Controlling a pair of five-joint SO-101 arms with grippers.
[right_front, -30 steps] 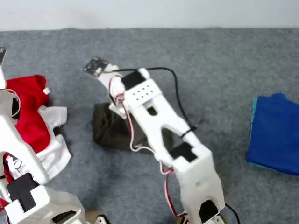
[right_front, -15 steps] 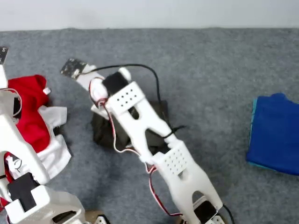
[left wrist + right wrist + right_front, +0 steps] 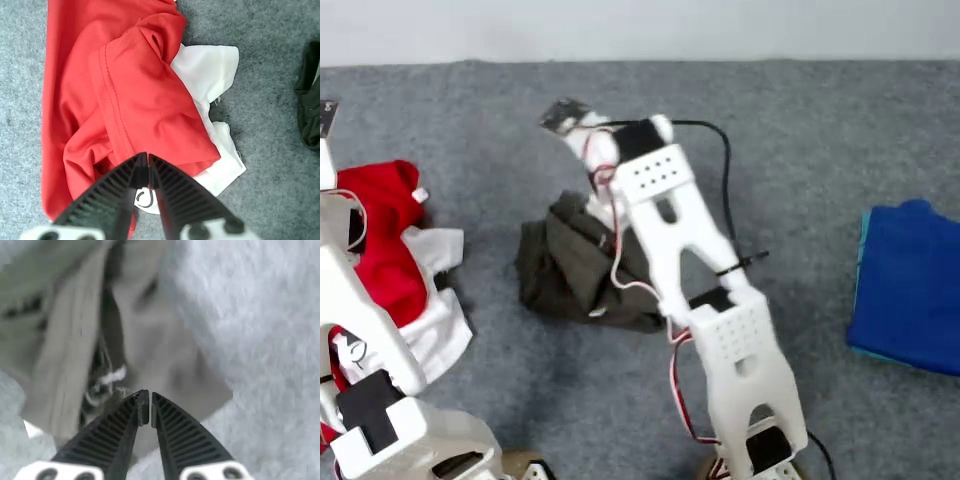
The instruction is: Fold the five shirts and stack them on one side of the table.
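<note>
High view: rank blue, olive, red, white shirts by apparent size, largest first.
1. Blue shirt and olive shirt: too close to rank; one cropped, one partly behind an arm.
2. Red shirt.
3. White shirt.

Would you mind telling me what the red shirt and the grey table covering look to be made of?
The red shirt looks like matte mesh knit, likely synthetic: fine pinhole texture, stitched seam. The grey table covering seems felt or short-pile carpet: fuzzy, mottled surface.
</note>
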